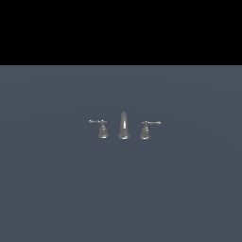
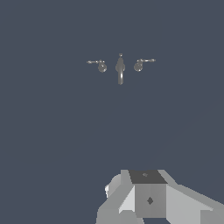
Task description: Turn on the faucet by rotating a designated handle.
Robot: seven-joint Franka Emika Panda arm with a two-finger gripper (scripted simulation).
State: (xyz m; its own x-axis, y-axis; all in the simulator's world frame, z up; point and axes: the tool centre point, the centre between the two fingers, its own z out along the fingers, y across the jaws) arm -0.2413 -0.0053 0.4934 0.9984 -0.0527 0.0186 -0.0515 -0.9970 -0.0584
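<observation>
Well ahead of the claw (image 2: 148,197), whose opening cannot be told, sits the handle (image 2: 99,64); approach the lever tip, avoiding the spout (image 2: 120,68).

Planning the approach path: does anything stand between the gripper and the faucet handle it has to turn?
Nothing visible does. In the wrist view only bare grey floor lies between the arm's body and the handle; the spout stands beside it, not in front. The fingers are out of view.

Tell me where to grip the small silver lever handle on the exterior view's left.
Probably take the small silver lever handle by its thin lever arm, near the free tip, from above: the arm lies level, pointing away from the curved silver spout, while the bell base is tapered.
</observation>
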